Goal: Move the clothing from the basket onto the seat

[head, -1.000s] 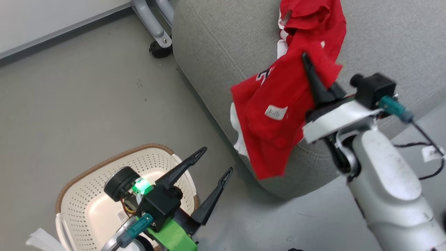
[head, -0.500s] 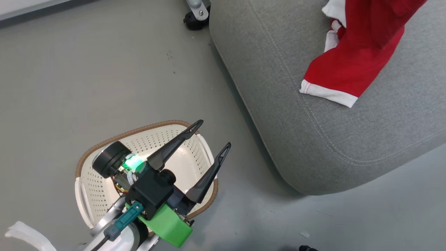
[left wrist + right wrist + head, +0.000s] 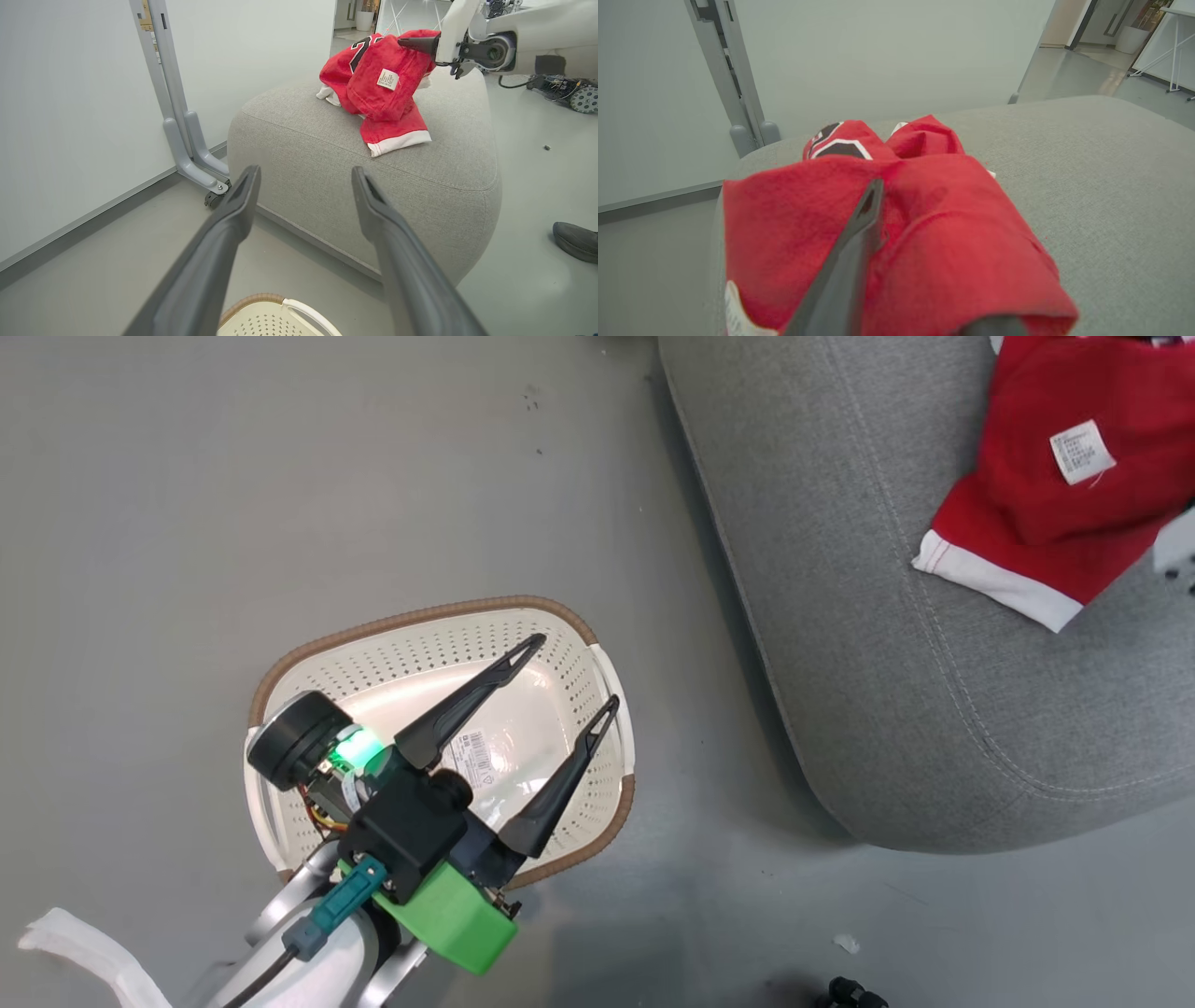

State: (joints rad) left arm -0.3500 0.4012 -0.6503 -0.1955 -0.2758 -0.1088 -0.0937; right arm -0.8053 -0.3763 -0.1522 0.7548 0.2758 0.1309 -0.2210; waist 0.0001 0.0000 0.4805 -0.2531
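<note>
1. Left pincer [image 3: 575,670] wide open, over cream holey plastic basket [image 3: 420,616].
2. Ahead: big grey cloth seat [image 3: 327,140], bright red clothing [image 3: 378,88] on top.
3. Right pincer [image 3: 416,44] touching clothing; grip hard to tell.
4. Ahead-left: grey metal wheeled stand [image 3: 173,135].

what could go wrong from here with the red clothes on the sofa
1. The clothing is under a finger of the right gripper; pulling back could snag it and drag it off the seat.
2. Its white hem lies near the seat's rounded edge, so a small tug may slide it to the floor.
</note>
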